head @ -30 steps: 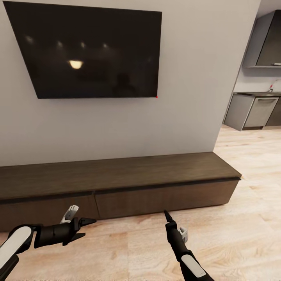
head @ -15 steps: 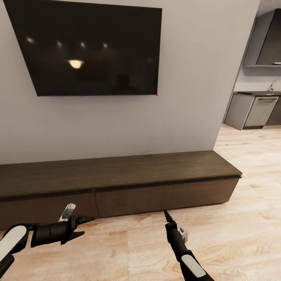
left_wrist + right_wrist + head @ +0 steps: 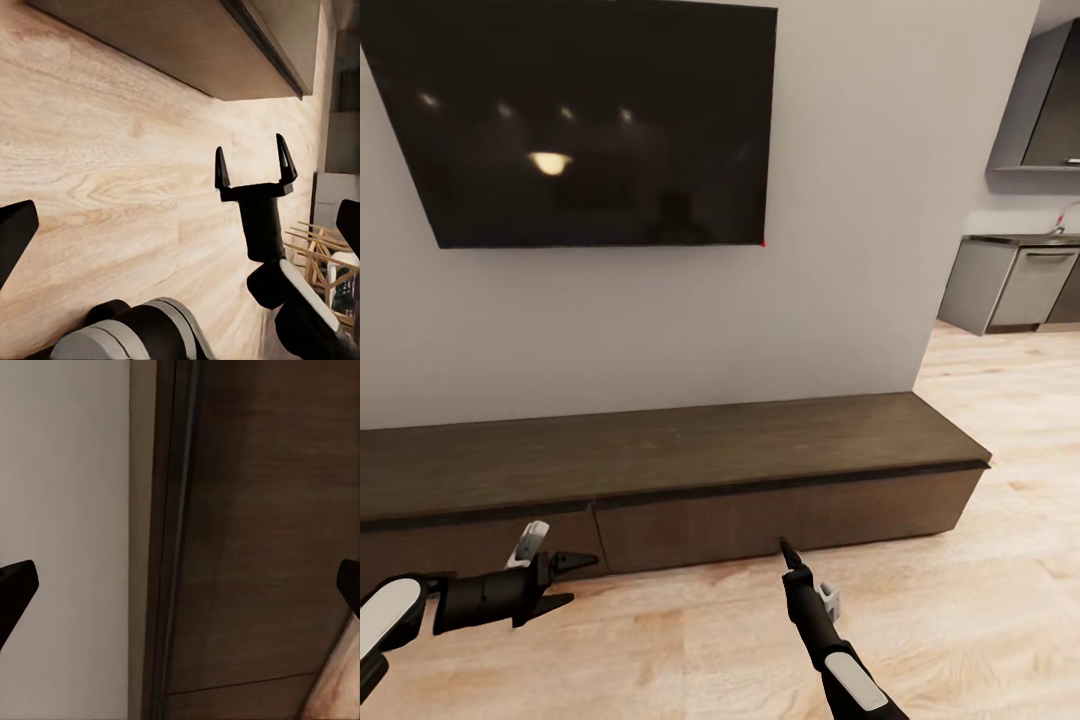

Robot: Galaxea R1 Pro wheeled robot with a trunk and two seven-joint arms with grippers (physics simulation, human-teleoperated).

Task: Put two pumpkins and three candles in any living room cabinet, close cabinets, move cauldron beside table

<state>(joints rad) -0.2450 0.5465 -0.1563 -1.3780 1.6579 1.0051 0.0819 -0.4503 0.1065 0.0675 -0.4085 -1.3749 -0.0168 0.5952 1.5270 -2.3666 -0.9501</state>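
Facing a grey wall (image 3: 860, 200) with a big dark TV (image 3: 590, 125) mounted above the cabinet (image 3: 660, 455). Cabinet is long, low, dark brown, flush against the wall, drawers all shut. Wood floor (image 3: 710, 630) in front of the cabinet. Left gripper (image 3: 567, 579) hangs just in front of the cabinet's drawer fronts, fingers spread apart, holding nothing, touching nothing. Right gripper (image 3: 253, 166) points at the cabinet front, fingers also spread wide, empty, clear of the wood.
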